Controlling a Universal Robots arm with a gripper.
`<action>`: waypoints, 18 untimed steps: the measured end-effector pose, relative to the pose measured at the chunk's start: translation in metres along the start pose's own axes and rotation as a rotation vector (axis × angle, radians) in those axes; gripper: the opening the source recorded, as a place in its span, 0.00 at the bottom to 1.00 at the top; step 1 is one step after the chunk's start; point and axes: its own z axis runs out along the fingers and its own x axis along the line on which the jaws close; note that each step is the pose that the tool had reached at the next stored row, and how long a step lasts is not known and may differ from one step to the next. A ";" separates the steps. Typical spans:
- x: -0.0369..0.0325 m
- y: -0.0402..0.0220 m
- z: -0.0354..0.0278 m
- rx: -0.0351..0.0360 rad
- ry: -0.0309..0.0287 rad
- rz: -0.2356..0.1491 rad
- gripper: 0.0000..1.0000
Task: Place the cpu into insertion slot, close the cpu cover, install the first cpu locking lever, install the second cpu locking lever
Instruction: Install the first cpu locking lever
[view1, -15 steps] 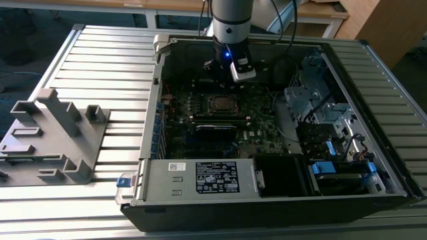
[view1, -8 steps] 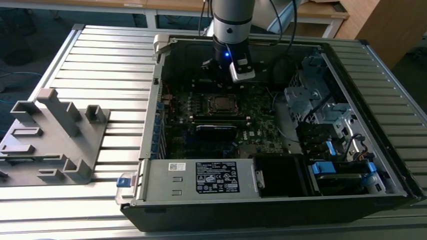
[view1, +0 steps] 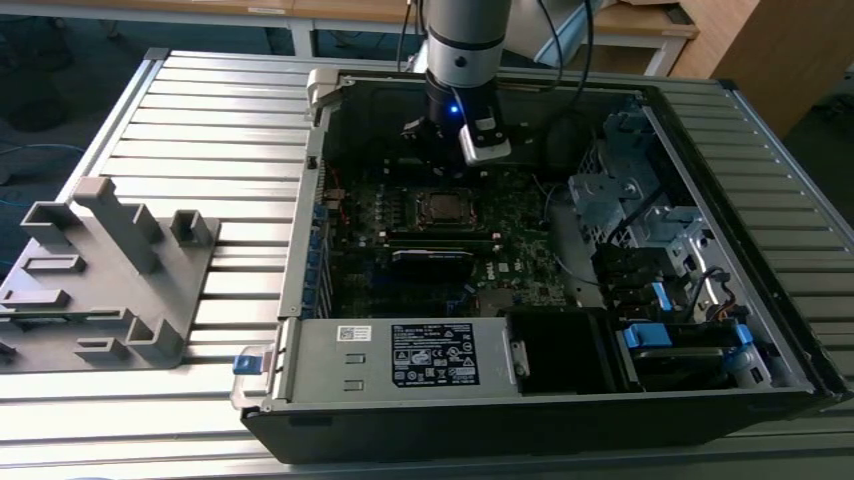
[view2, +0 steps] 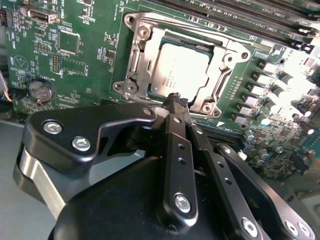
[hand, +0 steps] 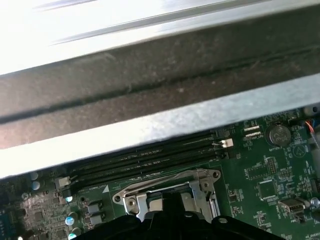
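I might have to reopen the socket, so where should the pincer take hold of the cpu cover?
Probably its outer rim on the side facing the pincer, approached at a low slant. The cpu cover lies flat over the cpu, so only that thin lip offers purchase; I cannot tell which edge is hinged.

Exterior view: set high and well back, angled down onto the open computer case (view1: 534, 432) on the slatted worktop (view1: 200, 120).

Second wrist view: close above the motherboard (view2: 75, 75), looking steeply down.

First wrist view: equally close, tilted shallower toward the case wall (hand: 175, 75).

All three views share the insertion slot (view1: 443, 206) (view2: 145, 55) (hand: 200, 176).
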 end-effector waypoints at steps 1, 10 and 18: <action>0.0000 0.0000 0.0001 -0.0004 0.0004 -0.015 0.10; 0.0000 -0.0001 0.0011 -0.0034 0.0050 -0.165 0.10; -0.0006 -0.0025 0.0011 -0.0037 0.0053 -0.172 0.10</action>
